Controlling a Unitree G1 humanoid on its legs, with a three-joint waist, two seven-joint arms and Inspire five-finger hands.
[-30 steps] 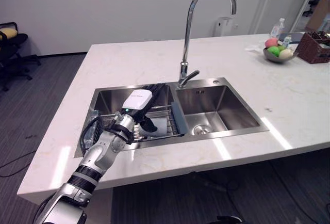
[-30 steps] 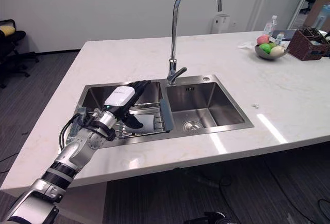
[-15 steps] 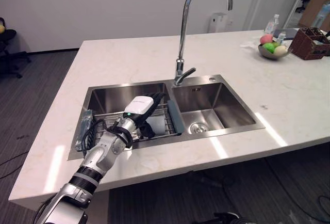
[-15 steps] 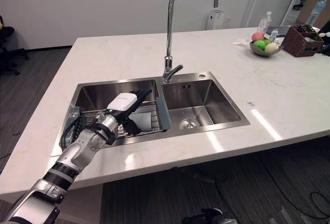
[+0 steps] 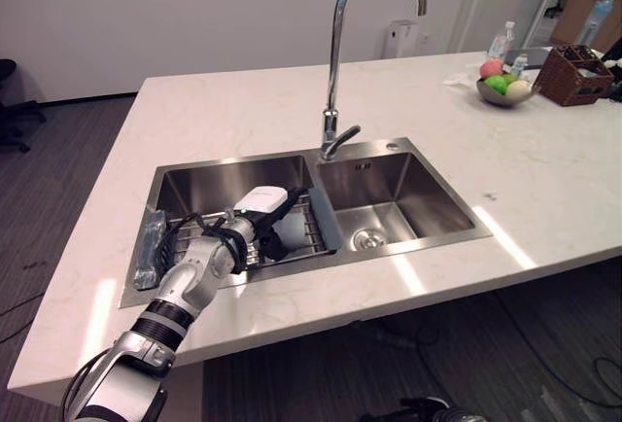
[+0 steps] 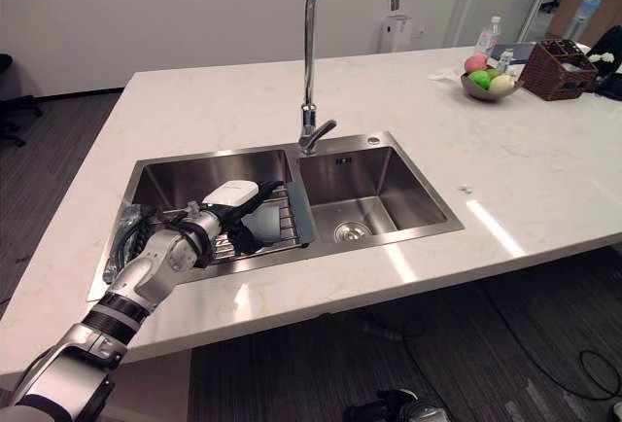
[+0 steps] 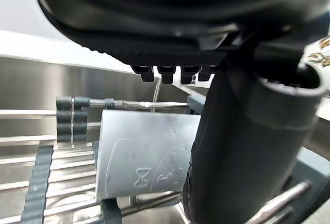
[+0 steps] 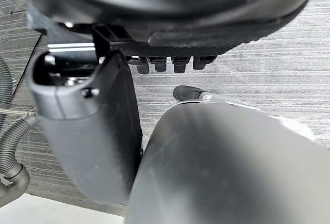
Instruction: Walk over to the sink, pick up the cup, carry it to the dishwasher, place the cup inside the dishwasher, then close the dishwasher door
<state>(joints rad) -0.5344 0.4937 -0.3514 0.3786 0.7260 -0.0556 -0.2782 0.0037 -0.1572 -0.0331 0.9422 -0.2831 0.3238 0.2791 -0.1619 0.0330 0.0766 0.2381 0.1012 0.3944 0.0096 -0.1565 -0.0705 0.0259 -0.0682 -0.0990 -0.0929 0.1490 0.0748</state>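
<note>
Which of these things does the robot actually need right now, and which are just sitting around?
For the job:
cup, lying on the wire rack
sink
left hand, open over the cup

Just lying about:
faucet
fruit bowl
wicker basket
water bottle
All stand on the counter.

Cup (image 7: 146, 158) on rack (image 7: 43, 175) beside hand (image 7: 238, 149)

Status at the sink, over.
Left hand open at cup, no grip yet. Cup on rack in left basin. Right hand idle, open. Nothing blocking.
</note>
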